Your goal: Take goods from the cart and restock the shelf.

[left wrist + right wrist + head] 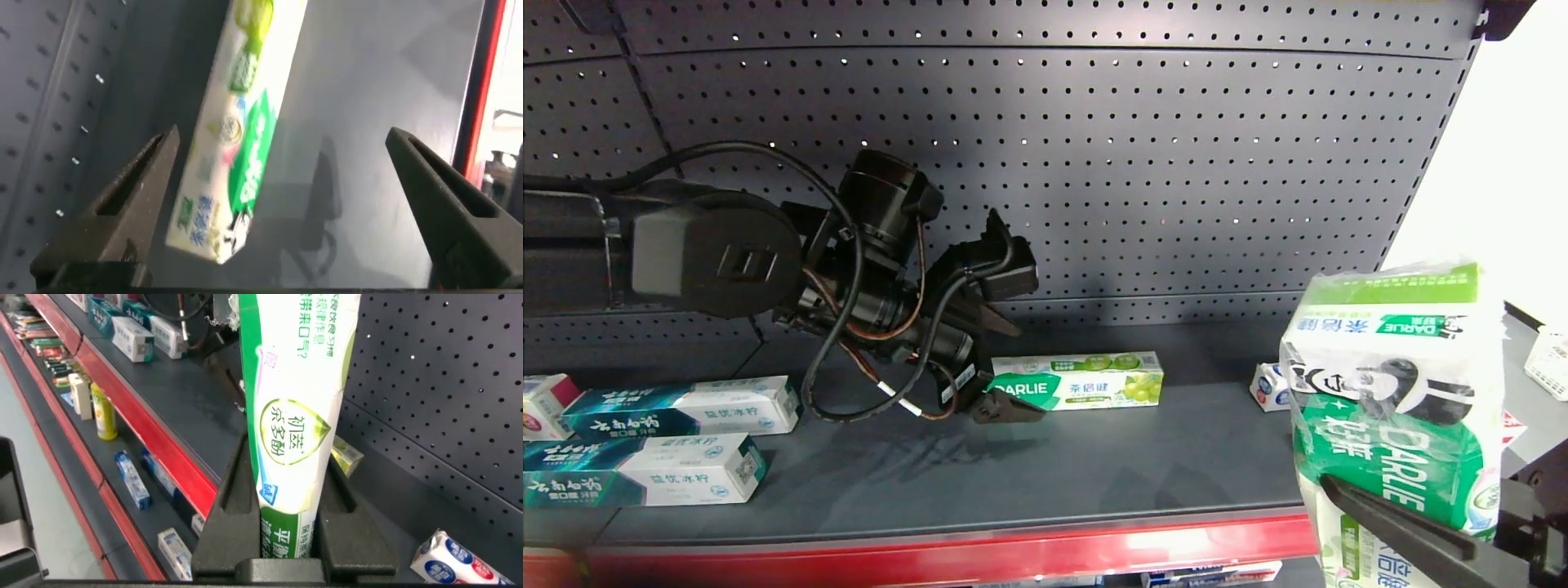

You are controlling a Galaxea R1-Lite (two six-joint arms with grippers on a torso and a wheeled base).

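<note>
Grey shelf (1094, 465), left gripper (282, 135) spread around toothpaste box (1078, 380), right gripper (286, 474) pinching wrapped pack (1396, 392), lower shelf (98, 465) visible from right wrist

I count one green toothpaste box (1086, 380) lying on the shelf, two teal-and-white toothpaste boxes (686, 408) (645, 474), one red-and-white box (541, 402) and one small blue-and-white box (1267, 386). Besides those five I count one plastic-wrapped green pack (1392, 425).
</note>
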